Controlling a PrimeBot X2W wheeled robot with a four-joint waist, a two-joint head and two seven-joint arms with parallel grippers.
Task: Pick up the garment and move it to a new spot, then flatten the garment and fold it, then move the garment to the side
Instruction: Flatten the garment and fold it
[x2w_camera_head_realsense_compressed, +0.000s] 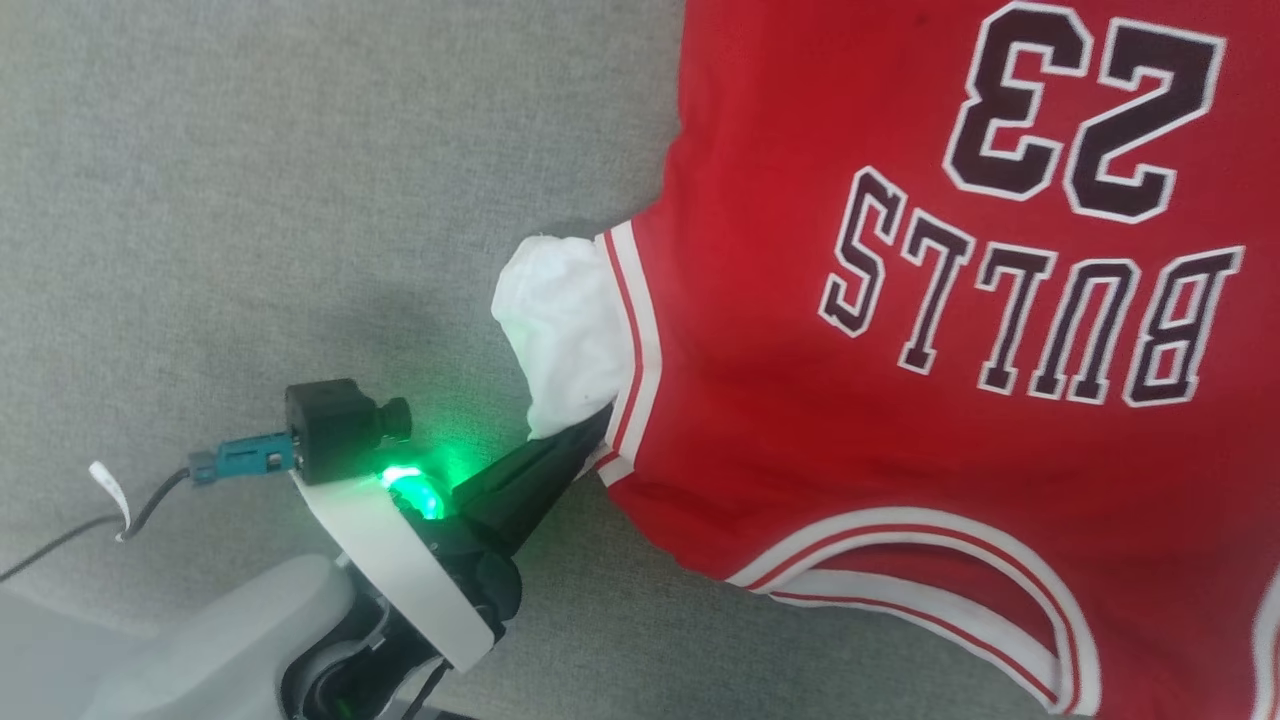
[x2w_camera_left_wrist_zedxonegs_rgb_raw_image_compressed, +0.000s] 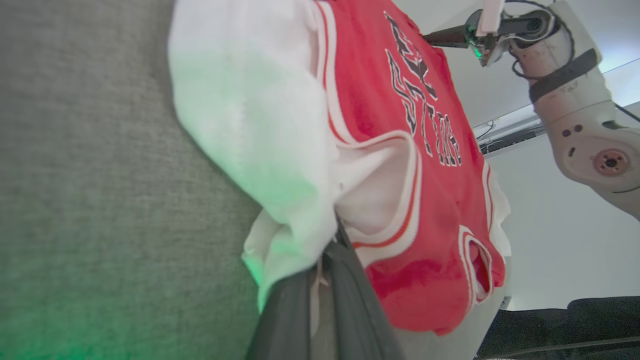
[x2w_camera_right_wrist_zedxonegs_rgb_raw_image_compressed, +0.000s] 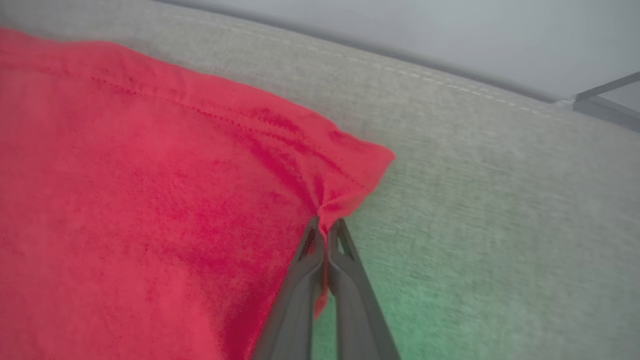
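Note:
The garment (x2w_camera_head_realsense_compressed: 900, 300) is a red jersey with a dark, white-outlined print and striped trim, spread over a grey fabric surface (x2w_camera_head_realsense_compressed: 250, 200). Its white sleeve (x2w_camera_head_realsense_compressed: 560, 320) bunches up at the left. My left gripper (x2w_camera_head_realsense_compressed: 598, 420) is shut on the garment where the white sleeve meets the striped trim, and in the left wrist view the cloth is pinched between its fingertips (x2w_camera_left_wrist_zedxonegs_rgb_raw_image_compressed: 327, 255). My right gripper (x2w_camera_right_wrist_zedxonegs_rgb_raw_image_compressed: 325, 227) is shut on a red hem corner of the garment (x2w_camera_right_wrist_zedxonegs_rgb_raw_image_compressed: 150, 200). It also appears far off in the left wrist view (x2w_camera_left_wrist_zedxonegs_rgb_raw_image_compressed: 435, 37), at the garment's (x2w_camera_left_wrist_zedxonegs_rgb_raw_image_compressed: 400, 150) far edge.
The grey surface extends left of and below the jersey in the head view. Its stitched far edge (x2w_camera_right_wrist_zedxonegs_rgb_raw_image_compressed: 400, 70) runs beyond the red corner, with a pale wall behind. A dark object (x2w_camera_left_wrist_zedxonegs_rgb_raw_image_compressed: 565, 325) lies low at the right of the left wrist view.

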